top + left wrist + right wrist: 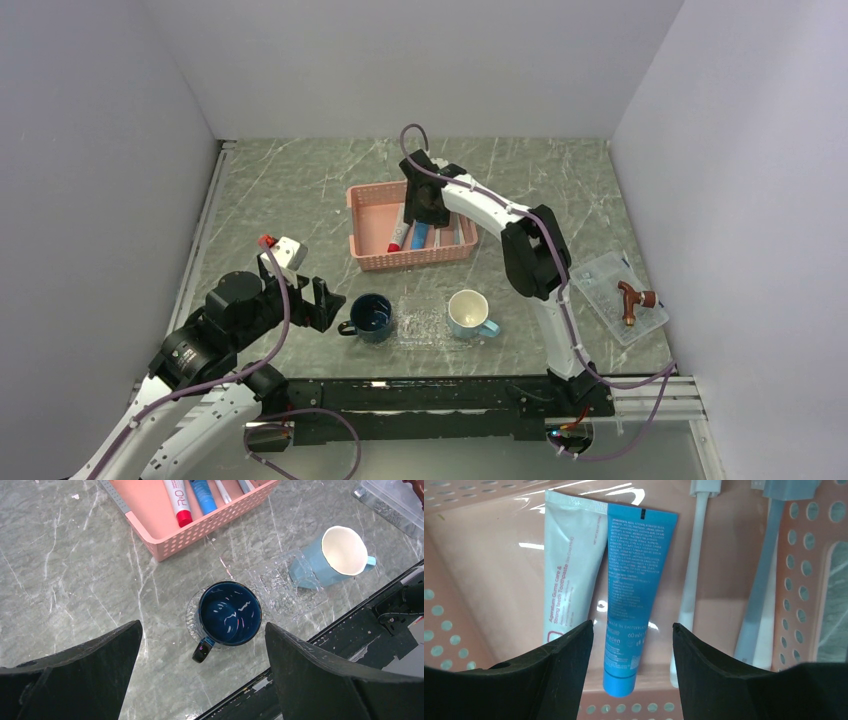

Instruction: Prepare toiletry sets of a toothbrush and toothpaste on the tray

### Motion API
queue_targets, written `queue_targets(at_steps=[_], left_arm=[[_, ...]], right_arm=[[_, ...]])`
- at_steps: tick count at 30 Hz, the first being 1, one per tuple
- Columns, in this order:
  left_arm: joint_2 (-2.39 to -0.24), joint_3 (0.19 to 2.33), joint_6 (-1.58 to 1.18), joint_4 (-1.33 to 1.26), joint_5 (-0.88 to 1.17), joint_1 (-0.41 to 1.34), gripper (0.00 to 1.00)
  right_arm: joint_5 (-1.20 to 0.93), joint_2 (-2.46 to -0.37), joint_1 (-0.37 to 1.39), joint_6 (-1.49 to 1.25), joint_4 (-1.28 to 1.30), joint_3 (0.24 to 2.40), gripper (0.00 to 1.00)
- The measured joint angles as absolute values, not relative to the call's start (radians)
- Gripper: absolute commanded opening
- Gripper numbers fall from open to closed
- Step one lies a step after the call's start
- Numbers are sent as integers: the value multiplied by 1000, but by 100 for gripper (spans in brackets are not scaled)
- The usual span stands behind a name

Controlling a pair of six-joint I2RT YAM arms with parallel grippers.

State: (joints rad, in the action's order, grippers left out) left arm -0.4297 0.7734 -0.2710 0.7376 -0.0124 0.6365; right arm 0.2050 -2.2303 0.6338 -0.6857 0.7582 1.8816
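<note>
Right gripper (631, 630): fingers spread wide, holding nothing, straddling the blue toothpaste (639, 575) inside the pink basket (794, 580). Left gripper (202, 627): fingers likewise wide and empty, hanging above the dark mug (229, 612).

Location: the blue tube lies flat on the basket floor. The white toothpaste (574, 565) touches it at 9 o'clock, and a toothbrush (696, 560) lies just beside it at 3 o'clock. The tray (420, 322) sits at 6 o'clock of the basket in the top view.

Handling, in our judgement: the tube is light, soft and glossy. It will dent under pressure and may slide on the smooth floor. We recommend gripping across its width at mid-body, where it is fullest, with moderate force. The crowding white tube leaves little room for the left-hand finger.

Not established: the tube's cap end is hidden below the fingers. A second slim handle (764, 570) is shaded and cut off at the top. The clear tray's outline is faint, and we cannot tell whether the light mug (335, 555) rests on it or beside it.
</note>
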Motion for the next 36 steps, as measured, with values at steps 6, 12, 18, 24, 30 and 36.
queue_targets(at_steps=[6, 12, 18, 24, 30, 36], left_arm=[[-430, 773, -271, 738, -12, 636, 99], [-430, 773, -271, 738, -12, 636, 99], [-436, 773, -271, 738, -12, 636, 99], [-443, 773, -271, 738, -17, 636, 99], [-443, 773, -271, 738, -17, 636, 99], [-456, 773, -271, 738, -17, 636, 99]], right_arm=[[194, -2271, 625, -697, 755, 1896, 61], [180, -2321, 616, -701, 754, 1920, 60], [170, -2349, 604, -701, 754, 1966, 56], [163, -2354, 596, -701, 751, 1971, 42], [151, -2355, 592, -701, 749, 1971, 29], [144, -2355, 590, -700, 752, 1975, 25]])
